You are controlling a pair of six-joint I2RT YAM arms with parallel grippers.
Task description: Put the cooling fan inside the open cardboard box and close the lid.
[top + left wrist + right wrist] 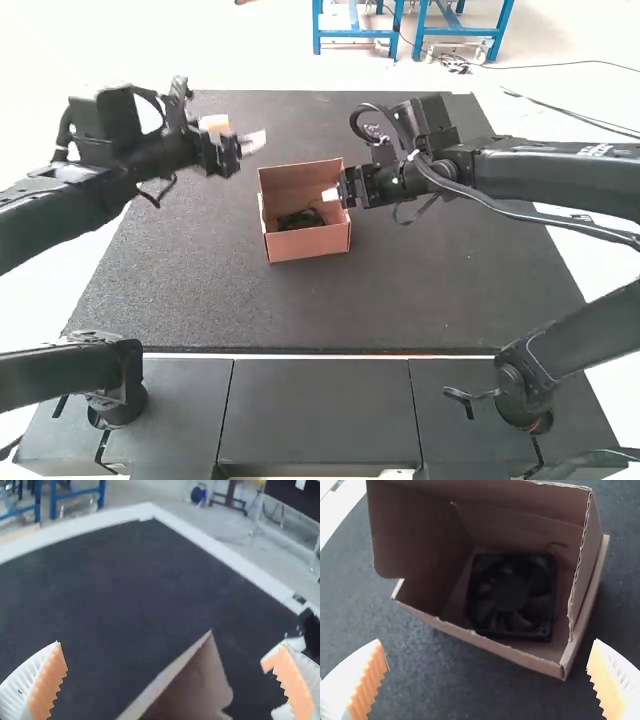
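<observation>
A small open cardboard box sits in the middle of the black mat. A black cooling fan lies flat on its floor, also seen as a dark shape, the fan, from above. My right gripper hovers at the box's right rim, open, with nothing between its white ribbed fingers. My left gripper hangs above the mat, up and left of the box, open and empty. A box flap shows between its orange-padded fingers.
The black mat covers most of the table and has free room on all sides of the box. The table's black front panels lie near the arm bases.
</observation>
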